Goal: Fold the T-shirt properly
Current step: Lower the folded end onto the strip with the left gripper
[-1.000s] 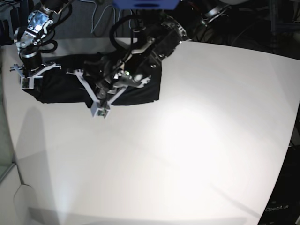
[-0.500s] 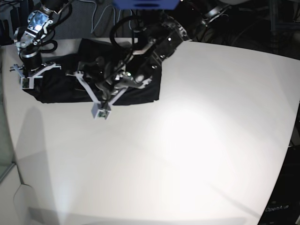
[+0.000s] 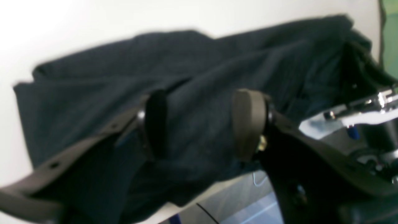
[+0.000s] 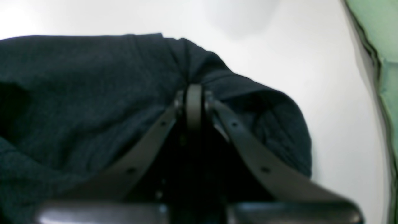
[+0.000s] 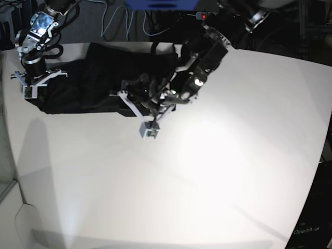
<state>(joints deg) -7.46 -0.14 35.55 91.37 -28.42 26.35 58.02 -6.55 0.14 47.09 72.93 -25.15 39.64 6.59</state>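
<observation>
T-shirt point(image 5: 93, 78) folded on table point(image 5: 218, 155) | left gripper point(image 3: 202, 124) spread, empty | right gripper point(image 4: 194, 102) clamped on T-shirt

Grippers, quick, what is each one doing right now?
Left gripper: open, holding nothing, T-shirt behind its fingers.
Right gripper: closed, pinching the T-shirt.

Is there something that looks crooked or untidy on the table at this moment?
Yes. The black T-shirt lies bunched near the table's far left edge, with wrinkled, uneven folds rather than a flat rectangle. The right gripper pinches one puckered corner of it.
</observation>
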